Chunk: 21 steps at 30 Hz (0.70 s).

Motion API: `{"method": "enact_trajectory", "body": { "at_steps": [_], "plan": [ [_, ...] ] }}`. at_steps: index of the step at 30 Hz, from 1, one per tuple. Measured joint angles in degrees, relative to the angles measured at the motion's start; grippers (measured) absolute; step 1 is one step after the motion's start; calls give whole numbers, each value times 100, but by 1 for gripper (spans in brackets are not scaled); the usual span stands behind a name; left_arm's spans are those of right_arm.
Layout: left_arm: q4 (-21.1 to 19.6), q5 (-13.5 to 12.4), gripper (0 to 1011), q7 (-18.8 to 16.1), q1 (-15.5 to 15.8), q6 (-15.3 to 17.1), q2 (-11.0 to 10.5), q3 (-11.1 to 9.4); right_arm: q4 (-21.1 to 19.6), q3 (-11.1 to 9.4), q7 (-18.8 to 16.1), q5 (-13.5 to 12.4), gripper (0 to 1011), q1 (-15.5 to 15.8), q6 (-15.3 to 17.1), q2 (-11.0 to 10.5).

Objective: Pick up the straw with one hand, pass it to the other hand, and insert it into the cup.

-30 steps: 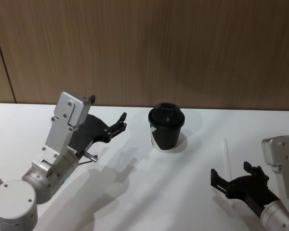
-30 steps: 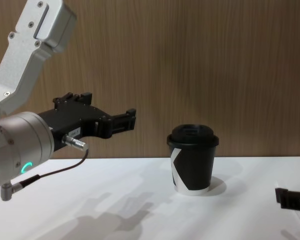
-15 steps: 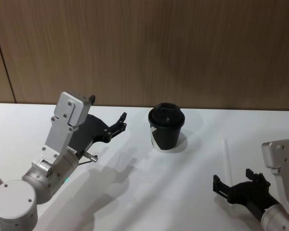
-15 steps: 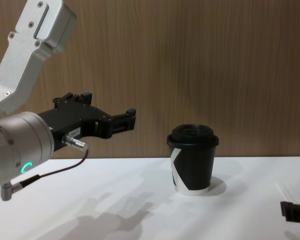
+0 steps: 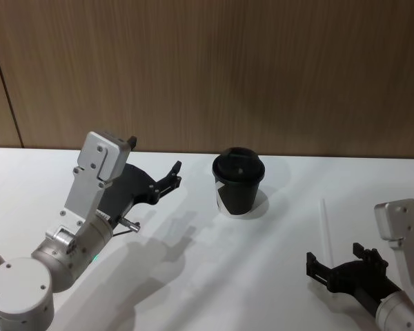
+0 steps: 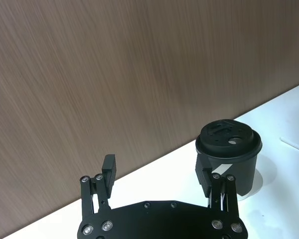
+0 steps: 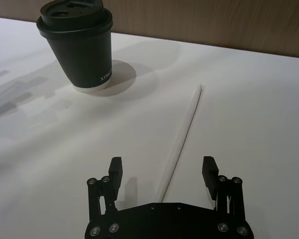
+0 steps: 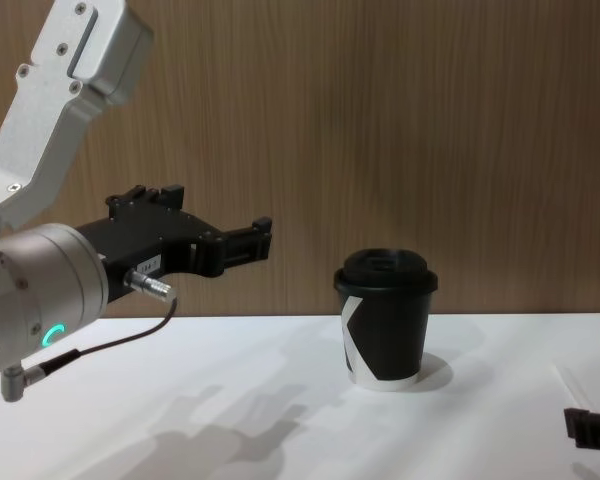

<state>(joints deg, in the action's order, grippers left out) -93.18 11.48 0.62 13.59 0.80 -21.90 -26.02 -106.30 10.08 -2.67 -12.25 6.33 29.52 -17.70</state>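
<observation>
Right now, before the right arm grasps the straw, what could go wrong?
The straw lies flat and thin on the table, so the open jaws of the right gripper may scrape the surface or roll it away. They sit near its end; gripped there, it could droop, complicating handover to the open left gripper near the cup.

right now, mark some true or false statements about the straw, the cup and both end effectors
1. The straw lies flat on the table. True.
2. The straw stands in the cup. False: it lies on the table to the cup's right, apart from it.
3. The right end effector is shut on the straw. False: it is open, with the straw's near end lying between its fingers, ungripped.
4. The left end effector is open and empty, raised to the left of the cup. True.
5. The cup is tipped on its side. False: it stands upright with its lid on.
</observation>
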Motion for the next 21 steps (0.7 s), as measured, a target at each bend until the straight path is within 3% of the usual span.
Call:
{"method": "enact_trajectory", "body": {
  "at_steps": [21],
  "plan": [
    [0,0,1002,0,0,0,0,0,-14,-62,-156,53,1001,11,194,-42]
  ]
}}
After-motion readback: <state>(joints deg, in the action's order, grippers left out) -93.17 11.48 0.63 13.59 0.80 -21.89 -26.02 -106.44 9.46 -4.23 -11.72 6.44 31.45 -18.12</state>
